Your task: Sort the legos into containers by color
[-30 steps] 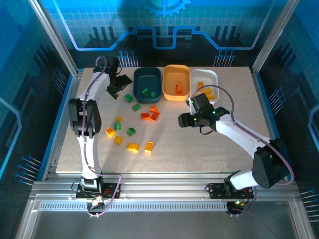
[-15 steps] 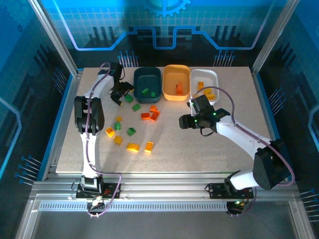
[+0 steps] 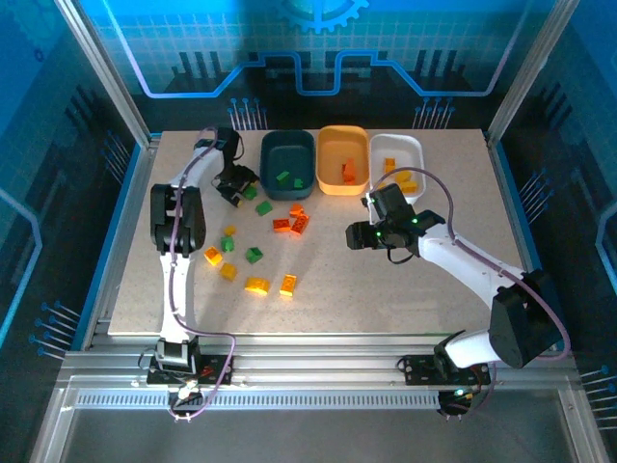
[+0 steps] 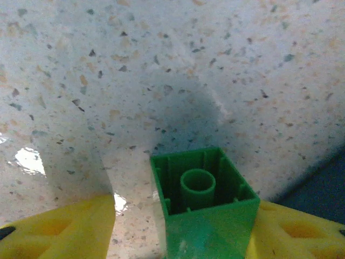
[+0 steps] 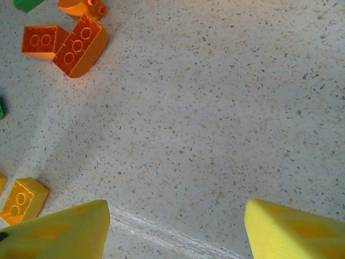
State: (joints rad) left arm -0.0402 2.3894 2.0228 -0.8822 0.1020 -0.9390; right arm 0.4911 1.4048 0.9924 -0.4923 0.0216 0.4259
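the left gripper has its yellow jaws closing around a small green plastic lego brick, hollow underside showing, just above the speckled surface beside the dark teal rounded plastic bin; the right gripper hangs with jaws spread wide and empty over bare surface, red-orange bricks and a yellow-orange brick lying apart from it.

White arm links, black joints and wrists, grey-purple cables, green lights, yellow fingers.

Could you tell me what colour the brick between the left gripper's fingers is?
Green brick, clearest in the left wrist view.
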